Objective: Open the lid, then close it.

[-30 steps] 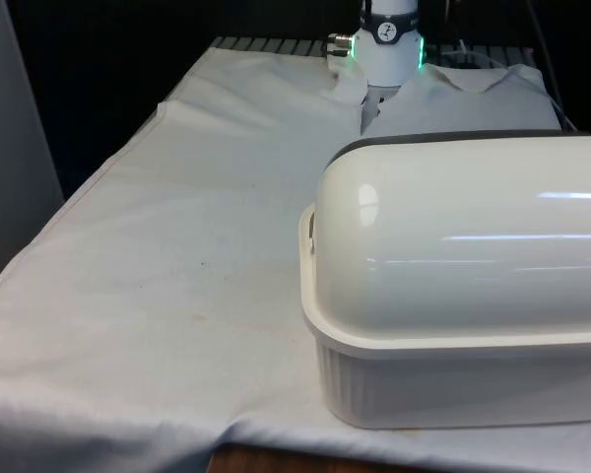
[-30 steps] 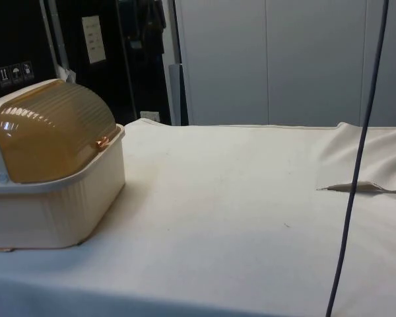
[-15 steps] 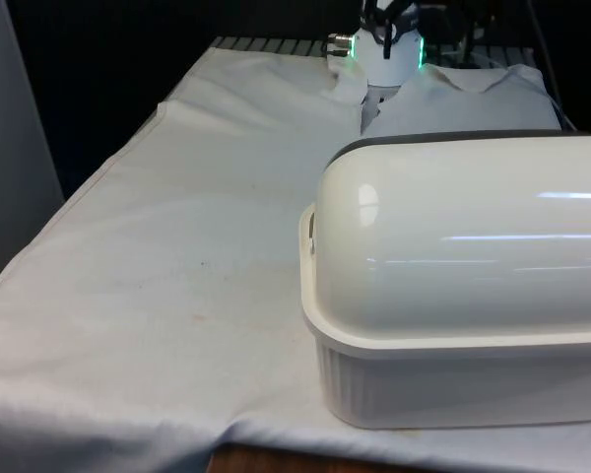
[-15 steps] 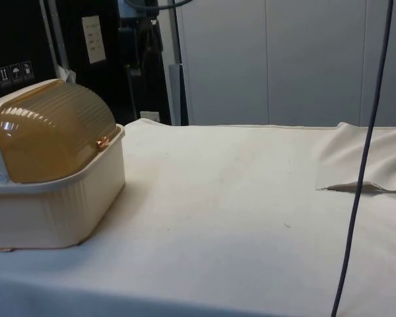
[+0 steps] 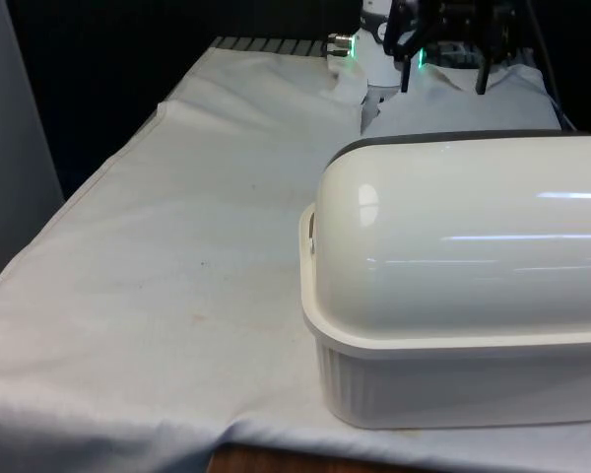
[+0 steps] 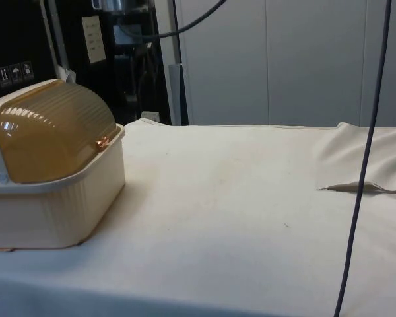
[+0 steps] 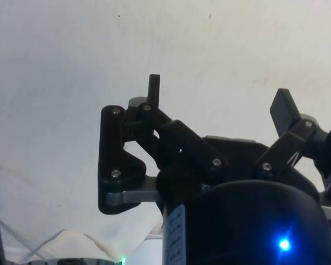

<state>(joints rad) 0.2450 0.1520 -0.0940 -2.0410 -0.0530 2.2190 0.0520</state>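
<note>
Evidently the gripper [image 5: 443, 74] hung at the front view's top edge, fingers apart and holding nothing, behind the bread box [image 5: 463, 296] whose lid [image 6: 53, 132] sat closed

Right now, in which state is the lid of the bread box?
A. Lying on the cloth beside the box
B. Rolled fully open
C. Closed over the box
C: in the side view the amber lid lies down over the bread box, its handle at the front rim.
</note>
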